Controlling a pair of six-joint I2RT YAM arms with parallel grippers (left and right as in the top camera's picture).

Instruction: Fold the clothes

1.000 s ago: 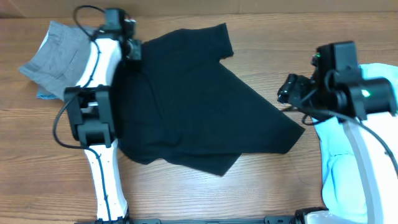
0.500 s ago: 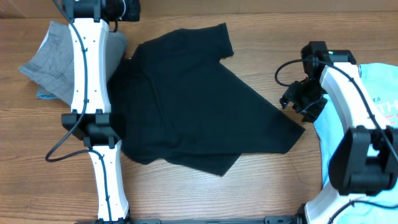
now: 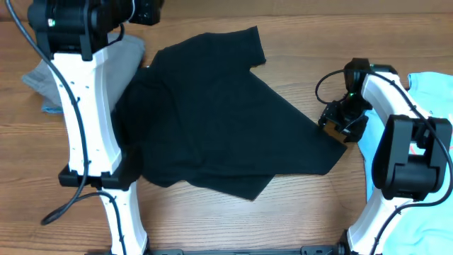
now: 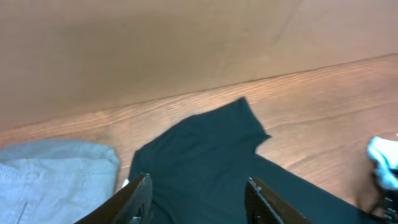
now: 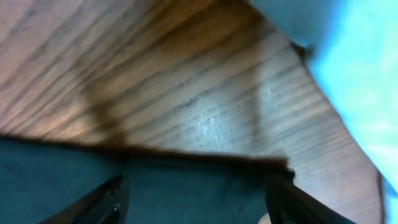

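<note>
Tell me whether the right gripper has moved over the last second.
Yes. In the overhead view the right gripper has shifted down the image, to the right corner of the black T-shirt, which has stayed put.

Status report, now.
Left claw open, aloft. Right claw open over corner of plain black short-sleeved T-shirt. Shirt unheld, flat. Grey shorts, light blue tee flank it.

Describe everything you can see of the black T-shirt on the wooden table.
The plain black short-sleeved T-shirt, of soft matte fabric, lies spread mostly flat and skewed diagonally on the wooden table. One sleeve points toward the far edge, and the near hem looks folded over itself. The white left arm hides its left edge. The open right hand hangs over its right corner; whether they touch cannot be told.
</note>
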